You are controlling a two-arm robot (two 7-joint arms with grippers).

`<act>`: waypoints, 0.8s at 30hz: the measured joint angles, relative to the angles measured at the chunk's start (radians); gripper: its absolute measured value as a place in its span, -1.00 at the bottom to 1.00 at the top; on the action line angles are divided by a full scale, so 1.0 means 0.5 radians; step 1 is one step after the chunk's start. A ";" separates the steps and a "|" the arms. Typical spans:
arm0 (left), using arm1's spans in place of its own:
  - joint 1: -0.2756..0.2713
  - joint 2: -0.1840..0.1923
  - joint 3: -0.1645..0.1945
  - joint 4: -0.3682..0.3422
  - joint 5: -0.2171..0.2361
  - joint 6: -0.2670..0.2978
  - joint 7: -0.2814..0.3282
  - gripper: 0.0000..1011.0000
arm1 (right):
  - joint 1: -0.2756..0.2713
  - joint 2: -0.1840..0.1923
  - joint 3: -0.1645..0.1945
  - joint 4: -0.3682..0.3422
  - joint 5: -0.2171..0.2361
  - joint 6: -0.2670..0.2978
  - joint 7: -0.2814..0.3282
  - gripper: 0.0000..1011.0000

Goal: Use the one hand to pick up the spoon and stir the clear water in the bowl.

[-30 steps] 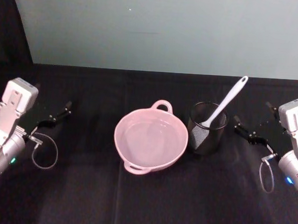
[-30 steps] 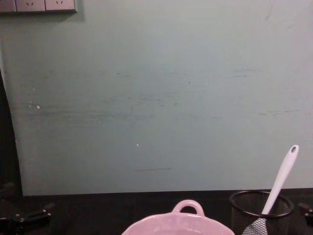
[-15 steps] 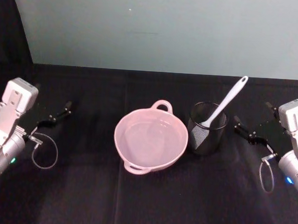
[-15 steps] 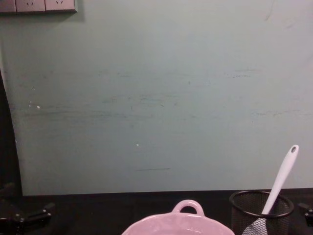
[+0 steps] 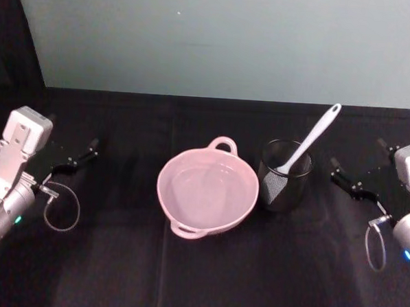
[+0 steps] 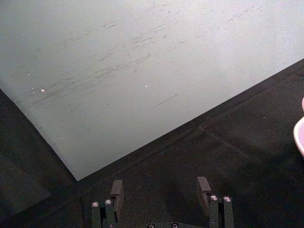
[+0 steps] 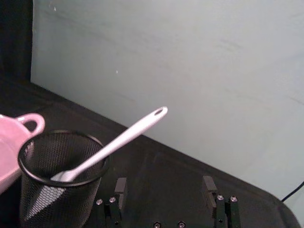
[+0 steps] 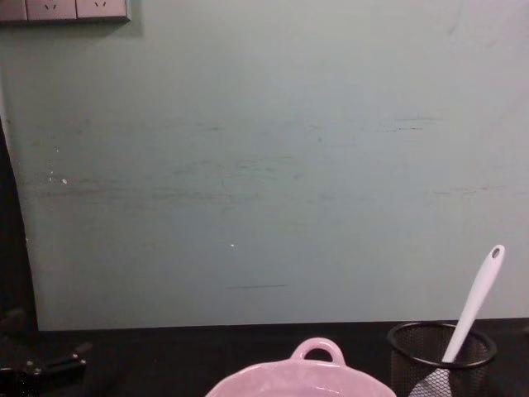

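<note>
In the mesh cup, white spoon; slim handle, holed tip

The bowl is a pale, even pink, and the clear water in it has no colour of its own (it simply takes on the pink beneath). The spoon is plain white. The wire-mesh cup is black, a fine see-through grid. The tablecloth is flat black, and the wall is pale grey-green with faint darker scuffs. The left gripper and right gripper are black.
</note>
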 joint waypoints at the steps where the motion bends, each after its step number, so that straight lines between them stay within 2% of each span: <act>1: 0.000 0.000 0.000 0.000 0.000 0.000 0.000 1.00 | -0.034 0.011 0.023 -0.052 0.000 0.005 -0.011 0.99; 5: 0.000 0.000 0.000 0.000 0.000 0.000 0.000 1.00 | -0.079 0.007 0.076 -0.134 0.047 -0.010 0.000 0.99; 9: 0.000 0.000 0.000 0.000 0.000 0.000 0.000 1.00 | -0.068 -0.047 0.120 -0.141 0.174 -0.036 0.089 0.99; 13: 0.000 0.000 0.000 0.000 0.000 0.000 0.000 1.00 | 0.011 -0.160 0.154 -0.051 0.400 -0.029 0.260 0.99; 18: 0.000 0.000 0.000 0.000 0.000 0.000 0.000 1.00 | 0.118 -0.287 0.182 0.094 0.590 0.024 0.400 0.99; 22: 0.000 0.000 0.000 0.000 0.000 0.000 0.000 1.00 | 0.213 -0.414 0.237 0.243 0.778 0.084 0.512 0.99; 24: 0.000 0.000 0.000 0.000 0.000 0.000 0.000 1.00 | 0.237 -0.450 0.258 0.279 0.836 0.103 0.543 0.99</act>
